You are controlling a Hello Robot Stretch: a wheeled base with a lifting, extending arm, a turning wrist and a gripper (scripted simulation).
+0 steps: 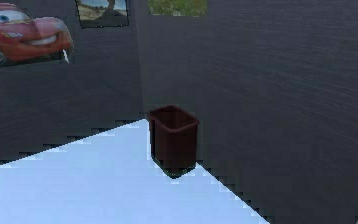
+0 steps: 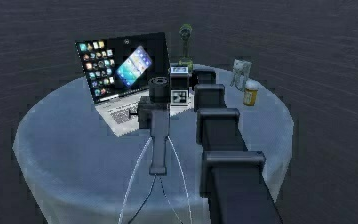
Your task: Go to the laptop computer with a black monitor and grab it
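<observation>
The laptop is framed in black, its screen patterned with multicoloured icons, its base grey. The table is finished in pale blue-white. The bin is coloured dark reddish brown. A red car is depicted on the poster.

A home room: car poster, waste bin, round table.

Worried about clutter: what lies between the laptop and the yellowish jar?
In the arm side view, the arm, its end bearing white squares, crosses between laptop and jar.

free: tabletop, arm side view's left | obst: laptop, jars, statuette behind | fwd: bin in corner
</observation>
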